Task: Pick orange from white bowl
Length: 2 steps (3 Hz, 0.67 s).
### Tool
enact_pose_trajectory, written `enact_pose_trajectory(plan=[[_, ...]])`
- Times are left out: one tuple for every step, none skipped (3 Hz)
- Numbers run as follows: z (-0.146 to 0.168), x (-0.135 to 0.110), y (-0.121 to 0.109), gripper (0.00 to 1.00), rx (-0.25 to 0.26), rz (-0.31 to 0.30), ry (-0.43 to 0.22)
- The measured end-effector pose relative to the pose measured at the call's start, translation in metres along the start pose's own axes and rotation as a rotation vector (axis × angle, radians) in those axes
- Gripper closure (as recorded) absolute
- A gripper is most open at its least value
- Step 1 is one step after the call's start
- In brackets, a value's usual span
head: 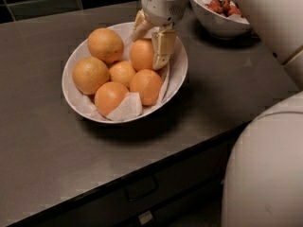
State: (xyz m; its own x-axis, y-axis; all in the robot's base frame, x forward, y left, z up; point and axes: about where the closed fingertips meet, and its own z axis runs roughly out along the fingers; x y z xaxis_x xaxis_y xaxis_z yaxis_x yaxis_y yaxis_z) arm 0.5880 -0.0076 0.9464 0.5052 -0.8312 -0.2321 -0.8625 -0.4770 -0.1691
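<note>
Low over the far right of the bowl [69, 92]: gripper [147, 50], 2 fingers apart, straddling the orange [141, 56]; orange straight below and between them, nestled against other fruits [147, 86] on the near side; round, so no long axis to match; probably just needs closing, then a straight lift.

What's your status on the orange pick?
Gripper down over the orange. Orange in bowl, at back. Neighbouring fruits touch it.

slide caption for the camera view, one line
Gripper poised at the rear orange, one of six in the paper-lined white bowl on a dark counter.
</note>
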Motion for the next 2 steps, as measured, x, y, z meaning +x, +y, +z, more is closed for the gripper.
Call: enact_pose_trajectory(plan=[[0.0012,0.0013,0.0001,0.37,-0.003,-0.002,-0.005],[0.0020,0.0026,-0.0023,0.39,-0.005,-0.008,-0.006]])
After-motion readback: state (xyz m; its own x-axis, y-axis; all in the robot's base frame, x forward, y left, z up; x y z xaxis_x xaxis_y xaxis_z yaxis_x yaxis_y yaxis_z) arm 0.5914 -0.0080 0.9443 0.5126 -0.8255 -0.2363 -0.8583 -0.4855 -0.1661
